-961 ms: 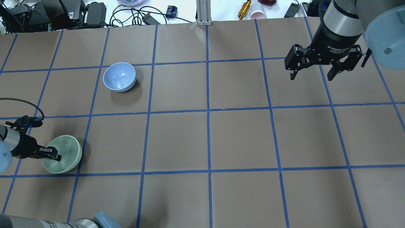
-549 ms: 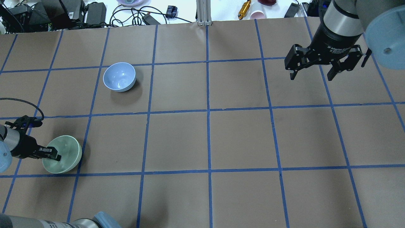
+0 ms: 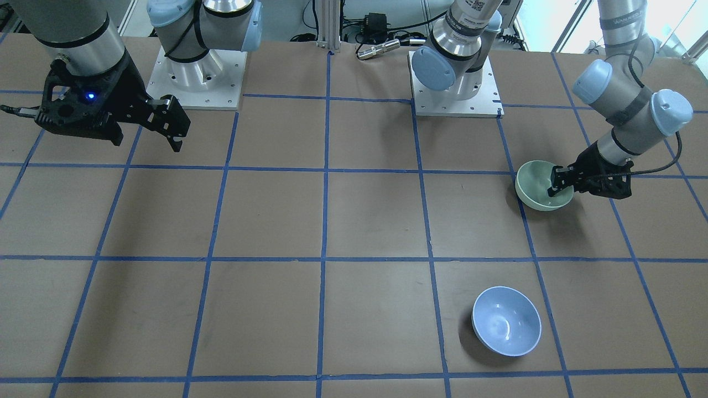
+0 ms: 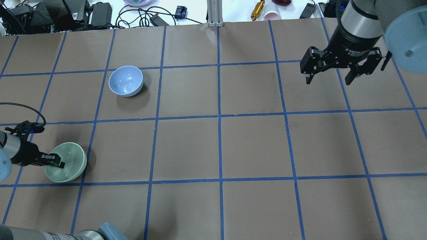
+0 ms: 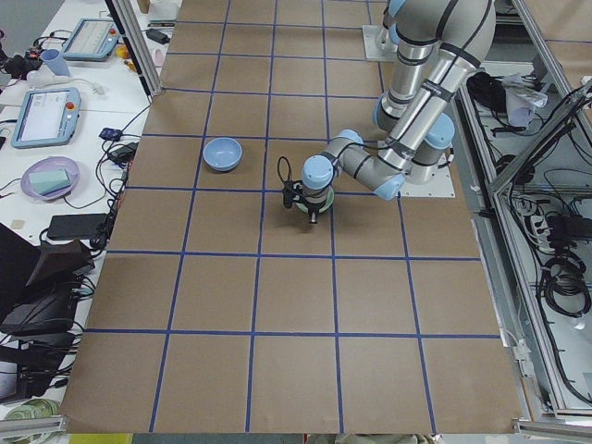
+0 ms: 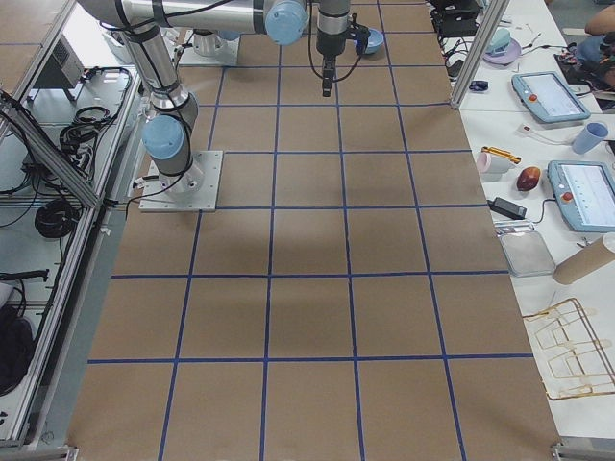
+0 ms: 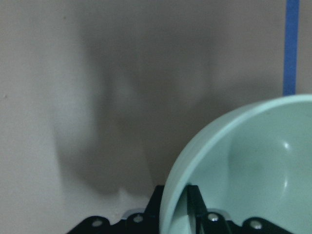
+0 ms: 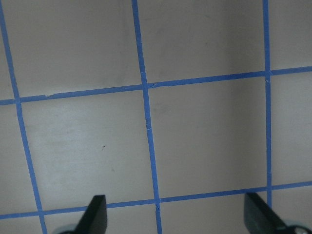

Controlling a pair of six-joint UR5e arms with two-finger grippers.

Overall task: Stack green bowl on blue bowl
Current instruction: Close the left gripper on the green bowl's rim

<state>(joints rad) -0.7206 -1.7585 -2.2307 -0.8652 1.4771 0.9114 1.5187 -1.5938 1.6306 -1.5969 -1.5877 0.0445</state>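
Observation:
The green bowl sits at the table's left side, tilted. My left gripper is shut on its near rim, one finger inside and one outside. It shows the same in the front view, gripper on bowl. In the left wrist view the bowl fills the lower right. The blue bowl stands upright and empty about one grid square farther out, also in the front view. My right gripper hangs open and empty above the far right of the table, fingers spread wide.
Cables, power bricks, a pink cup and an aluminium post lie beyond the table's far edge. The two arm bases stand at the robot's side. Blue tape lines grid the brown table top.
The left gripper and the green bowl have shifted only very slightly. The right arm and the blue bowl have not moved.

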